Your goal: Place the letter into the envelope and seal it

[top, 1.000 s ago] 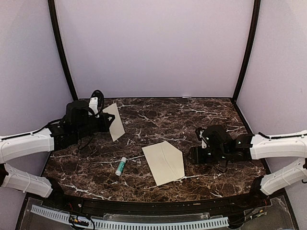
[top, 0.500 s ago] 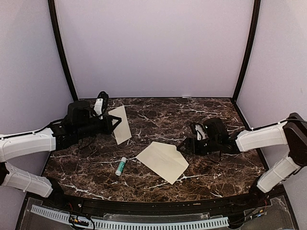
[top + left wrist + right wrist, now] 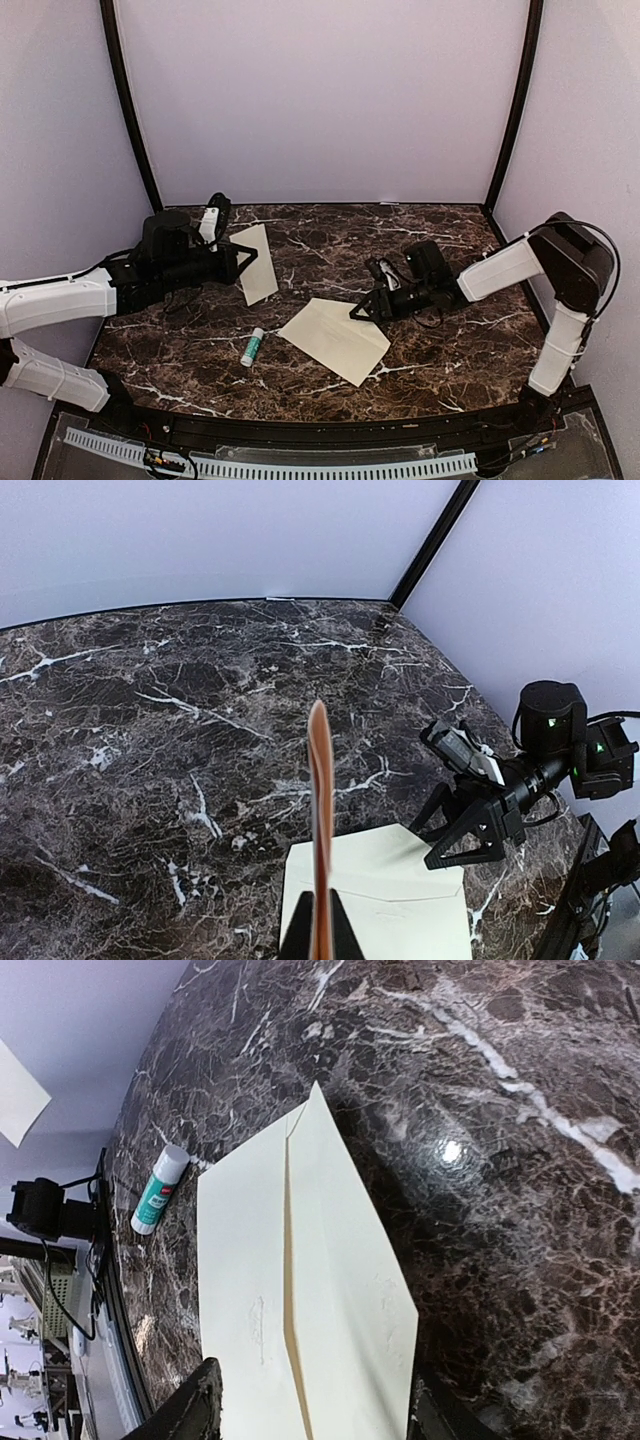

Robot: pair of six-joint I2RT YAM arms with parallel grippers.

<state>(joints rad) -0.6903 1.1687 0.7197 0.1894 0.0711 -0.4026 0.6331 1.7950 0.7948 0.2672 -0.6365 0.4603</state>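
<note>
The pale cream envelope (image 3: 335, 338) lies flat on the marble table, its flap side up with the flap edge slightly raised (image 3: 290, 1260). My right gripper (image 3: 362, 308) is at the envelope's right corner, open, its two fingers (image 3: 195, 1410) spread over the envelope's near end (image 3: 310, 1360). At the left, my left gripper (image 3: 238, 257) is shut on the tan letter (image 3: 254, 262) and holds it above the table. In the left wrist view the letter (image 3: 320, 810) shows edge-on, pinched between the fingertips (image 3: 320, 935), with the envelope (image 3: 400, 900) below it.
A green-and-white glue stick (image 3: 252, 346) lies on the table left of the envelope, also visible in the right wrist view as the glue stick (image 3: 158, 1190). Lilac walls close in the back and sides. The table's front edge (image 3: 320, 420) runs just past the envelope.
My right arm has reached left to the envelope, which turned and slid a little to the left. My left gripper has carried the letter slightly right.
</note>
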